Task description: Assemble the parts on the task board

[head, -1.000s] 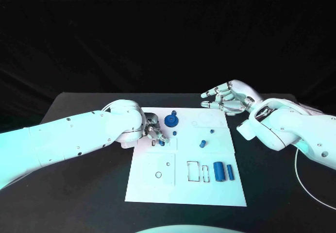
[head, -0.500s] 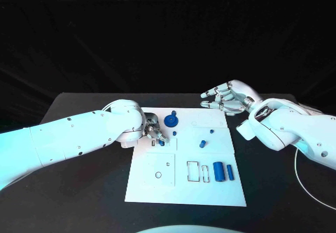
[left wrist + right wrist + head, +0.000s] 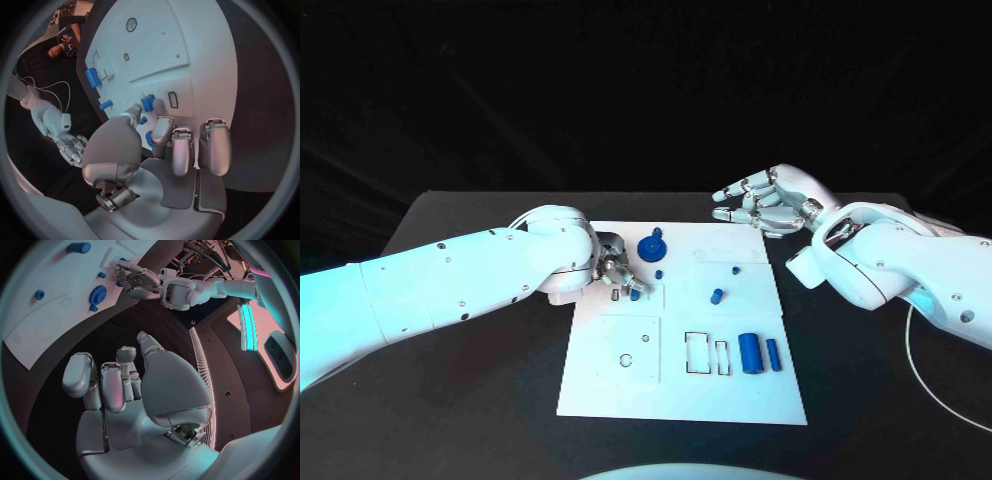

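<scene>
The white task board (image 3: 687,385) lies in the middle of the black bench (image 3: 473,420), carrying blue parts: a gear (image 3: 653,248) near its far edge, a small peg (image 3: 717,296) mid-board, and two cylinders (image 3: 751,352) side by side nearer the robot. The left robot hand (image 3: 617,274) hangs over the board's left side, its fingertips by a small blue part. The right robot hand (image 3: 764,203) hovers beyond the board's far edge, fingers loosely curled and apart, holding nothing.

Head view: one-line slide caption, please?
Left hand hangs over the white board by a small blue part; right hand hovers empty.
</scene>
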You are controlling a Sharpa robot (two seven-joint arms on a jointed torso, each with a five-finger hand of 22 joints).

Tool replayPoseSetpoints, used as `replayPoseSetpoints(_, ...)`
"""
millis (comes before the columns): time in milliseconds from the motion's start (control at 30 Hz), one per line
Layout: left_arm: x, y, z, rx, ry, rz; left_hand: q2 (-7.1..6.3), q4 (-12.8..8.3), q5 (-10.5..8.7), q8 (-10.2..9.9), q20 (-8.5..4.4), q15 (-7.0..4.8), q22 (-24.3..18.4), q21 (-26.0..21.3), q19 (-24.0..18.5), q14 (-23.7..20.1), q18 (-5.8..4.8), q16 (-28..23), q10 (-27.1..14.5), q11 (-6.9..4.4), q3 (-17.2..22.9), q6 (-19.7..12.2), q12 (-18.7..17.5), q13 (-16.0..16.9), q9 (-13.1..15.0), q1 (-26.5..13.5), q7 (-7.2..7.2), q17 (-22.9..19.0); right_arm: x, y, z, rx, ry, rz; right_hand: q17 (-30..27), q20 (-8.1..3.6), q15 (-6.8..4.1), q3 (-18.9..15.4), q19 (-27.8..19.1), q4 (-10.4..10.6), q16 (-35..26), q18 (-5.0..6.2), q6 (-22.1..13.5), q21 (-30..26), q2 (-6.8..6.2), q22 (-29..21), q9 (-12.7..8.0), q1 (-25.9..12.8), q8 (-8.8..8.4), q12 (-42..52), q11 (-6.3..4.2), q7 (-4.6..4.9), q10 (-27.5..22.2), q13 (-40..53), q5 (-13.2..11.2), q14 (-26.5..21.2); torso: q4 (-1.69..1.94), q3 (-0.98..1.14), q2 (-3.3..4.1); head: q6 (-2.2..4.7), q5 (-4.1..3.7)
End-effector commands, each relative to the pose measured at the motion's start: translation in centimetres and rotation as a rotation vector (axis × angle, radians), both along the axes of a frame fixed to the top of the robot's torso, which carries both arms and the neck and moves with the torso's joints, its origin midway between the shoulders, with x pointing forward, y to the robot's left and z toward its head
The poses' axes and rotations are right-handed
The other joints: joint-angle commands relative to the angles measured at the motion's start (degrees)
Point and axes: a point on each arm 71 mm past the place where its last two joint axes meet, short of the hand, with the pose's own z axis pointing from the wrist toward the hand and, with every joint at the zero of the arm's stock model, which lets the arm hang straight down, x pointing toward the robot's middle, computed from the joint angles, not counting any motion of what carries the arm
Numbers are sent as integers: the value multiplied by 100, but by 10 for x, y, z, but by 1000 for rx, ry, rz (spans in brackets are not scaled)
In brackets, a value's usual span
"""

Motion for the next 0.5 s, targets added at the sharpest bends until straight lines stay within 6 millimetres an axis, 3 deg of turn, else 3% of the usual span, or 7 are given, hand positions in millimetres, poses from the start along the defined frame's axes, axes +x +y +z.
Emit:
replayPoseSetpoints(33,-5,-2,-8,5,27,-7,74,51,-24,-31,-48,-45,932,22,316,604,-94,17,35,-8,-113,50,21,8,12,8,11,1508,-1,2,0,1,0,19,-14,-15,18,-8,-38,42,-25,59,-8,-22,12,-12,3,-59,19,-18,-9,-3,-27,-8,15,248,1,1,1,-4,1)
replayPoseSetpoints(300,-7,3,-2,-16,6,7,107,93,-22,-33,-52,-48,921,7,310,604,-90,17,35,-11,-215,52,15,0,17,41,8,1508,0,2,-1,1,2,20,-18,-15,17,-19,-41,54,-29,60,-8,-26,13,-17,4,-69,19,-16,-9,-4,-26,-9,14,247,3,-3,0,4,-8)
replayPoseSetpoints(500,-4,11,22,-71,-25,37,126,191,-20,-73,-45,-35,849,-75,273,604,-67,17,-60,12,-480,-42,-117,-136,20,92,39,1508,0,2,-1,0,5,18,-19,-15,17,-19,-41,54,-30,60,-8,-27,13,-18,4,-70,19,-15,-9,-4,-26,-8,14,247,6,6,-4,30,2)
